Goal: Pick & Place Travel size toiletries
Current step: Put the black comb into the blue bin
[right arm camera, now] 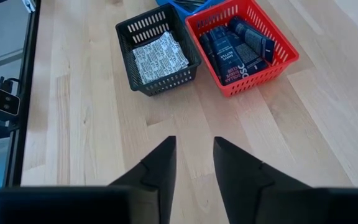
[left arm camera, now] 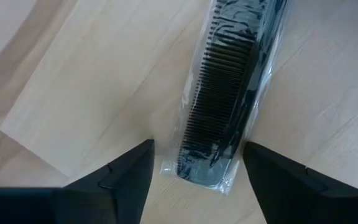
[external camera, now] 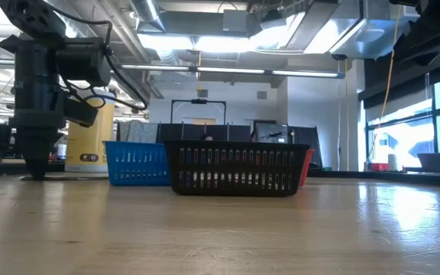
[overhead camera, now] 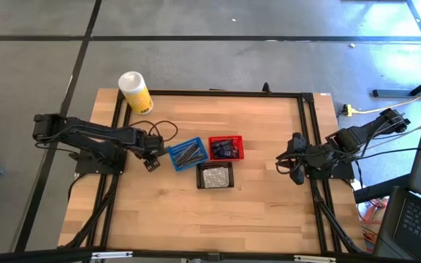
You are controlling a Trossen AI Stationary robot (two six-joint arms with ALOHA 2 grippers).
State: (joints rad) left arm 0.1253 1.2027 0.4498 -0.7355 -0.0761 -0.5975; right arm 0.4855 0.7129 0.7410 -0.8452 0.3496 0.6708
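A black comb in a clear crinkly packet (left arm camera: 229,81) lies flat on the wood. My left gripper (left arm camera: 197,149) points down over one end of it, open, one finger on either side and apart from the packet. It stands just left of the blue basket (overhead camera: 188,153), which holds slim grey tubes, and shows in the high view (overhead camera: 152,157) and the low view (external camera: 35,164). The red basket (right arm camera: 244,43) holds dark navy tubes. The black basket (right arm camera: 159,53) holds a pale printed sachet. My right gripper (right arm camera: 194,155) waits open at the table's right side (overhead camera: 292,164).
A white-and-yellow canister (overhead camera: 135,93) stands at the far left corner of the table. A black cable loops (overhead camera: 163,130) beside the left arm. A dark frame rail (overhead camera: 218,93) runs around the table. Bare wood (overhead camera: 196,219) lies toward the near edge.
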